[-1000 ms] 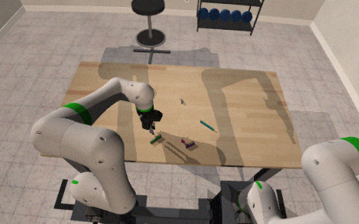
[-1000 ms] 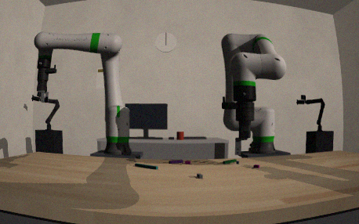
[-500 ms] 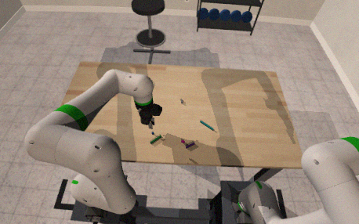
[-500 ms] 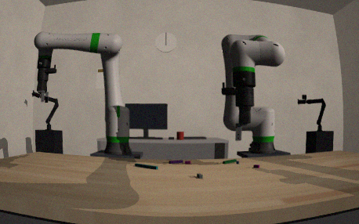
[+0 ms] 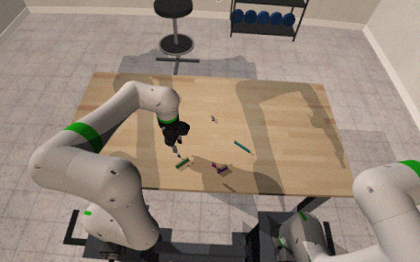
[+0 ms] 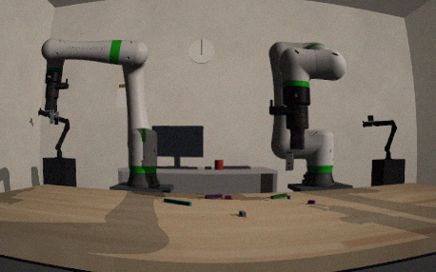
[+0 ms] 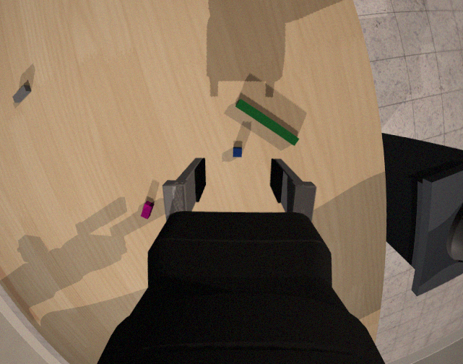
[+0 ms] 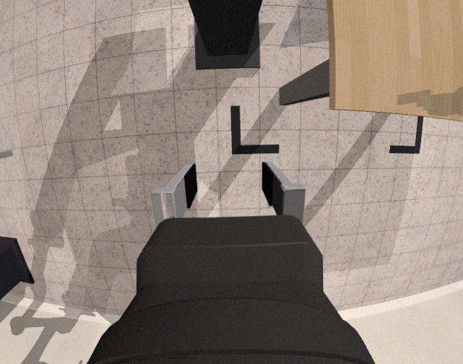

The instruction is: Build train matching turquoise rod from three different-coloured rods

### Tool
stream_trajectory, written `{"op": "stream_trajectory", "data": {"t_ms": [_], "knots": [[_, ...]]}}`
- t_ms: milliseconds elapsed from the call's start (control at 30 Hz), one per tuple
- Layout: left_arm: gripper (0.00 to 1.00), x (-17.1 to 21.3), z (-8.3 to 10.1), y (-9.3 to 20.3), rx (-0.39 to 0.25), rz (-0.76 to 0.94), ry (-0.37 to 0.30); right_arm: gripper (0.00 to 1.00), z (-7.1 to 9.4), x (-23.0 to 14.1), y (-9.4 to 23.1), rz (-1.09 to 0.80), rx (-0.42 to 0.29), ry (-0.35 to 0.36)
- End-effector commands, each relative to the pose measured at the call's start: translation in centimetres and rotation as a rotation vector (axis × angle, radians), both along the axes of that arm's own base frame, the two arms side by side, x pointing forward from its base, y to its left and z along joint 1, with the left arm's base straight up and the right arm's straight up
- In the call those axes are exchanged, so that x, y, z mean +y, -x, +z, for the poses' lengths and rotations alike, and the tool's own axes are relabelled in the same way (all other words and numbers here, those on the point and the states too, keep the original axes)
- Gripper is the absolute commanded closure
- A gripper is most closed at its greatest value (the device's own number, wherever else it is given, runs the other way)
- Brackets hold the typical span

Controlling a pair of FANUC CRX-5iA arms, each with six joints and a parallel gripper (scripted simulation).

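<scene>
my left gripper [image 5: 177, 145] [image 6: 289, 167] [image 7: 238, 172] is wide open and holds nothing, above the worktop [image 5: 289, 137] [image 6: 205, 238] [image 7: 105, 136]. the small blue block [image 5: 179, 156] [image 6: 288, 197] [image 7: 237, 152] lies below it, near the slanted green bar [image 5: 182, 163] [image 6: 279, 196] [image 7: 267, 122]. my right gripper [image 6: 52, 118] [image 8: 229, 176], open and empty, is farther; i judge left should take blue.
</scene>
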State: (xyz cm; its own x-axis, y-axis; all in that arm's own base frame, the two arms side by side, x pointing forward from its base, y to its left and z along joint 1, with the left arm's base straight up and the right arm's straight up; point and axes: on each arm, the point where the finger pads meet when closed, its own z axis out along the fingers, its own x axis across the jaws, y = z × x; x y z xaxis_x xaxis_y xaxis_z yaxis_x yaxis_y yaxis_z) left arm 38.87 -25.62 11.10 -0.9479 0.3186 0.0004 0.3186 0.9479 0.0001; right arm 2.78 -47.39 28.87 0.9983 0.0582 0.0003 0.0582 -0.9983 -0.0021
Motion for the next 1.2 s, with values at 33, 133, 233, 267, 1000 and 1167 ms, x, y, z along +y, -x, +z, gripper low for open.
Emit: {"op": "stream_trajectory", "data": {"t_ms": [33,133,233,267,1000,1167], "knots": [[0.00,0.0,0.1,0.0,-0.001,0.000,0.001,0.00,0.1,0.0,0.0,0.000,0.000,0.002],[0.00,0.0,0.1,0.0,-0.001,0.000,0.001,0.00,0.1,0.0,0.0,0.000,0.000,0.002],[0.00,0.0,0.1,-0.1,-0.001,0.000,0.001,0.00,0.1,0.0,0.0,0.000,0.000,0.002],[0.00,-0.1,0.1,-0.1,-0.001,-0.002,0.001,0.00,0.1,0.0,0.0,0.000,0.000,0.002],[0.00,-7.6,2.9,-14.2,-0.002,-0.467,0.001,0.00,0.1,0.0,0.0,0.000,0.000,0.002],[0.00,-10.1,2.6,-17.8,-0.002,-0.615,0.001,0.00,0.1,0.0,0.0,0.000,0.000,0.002]]}}
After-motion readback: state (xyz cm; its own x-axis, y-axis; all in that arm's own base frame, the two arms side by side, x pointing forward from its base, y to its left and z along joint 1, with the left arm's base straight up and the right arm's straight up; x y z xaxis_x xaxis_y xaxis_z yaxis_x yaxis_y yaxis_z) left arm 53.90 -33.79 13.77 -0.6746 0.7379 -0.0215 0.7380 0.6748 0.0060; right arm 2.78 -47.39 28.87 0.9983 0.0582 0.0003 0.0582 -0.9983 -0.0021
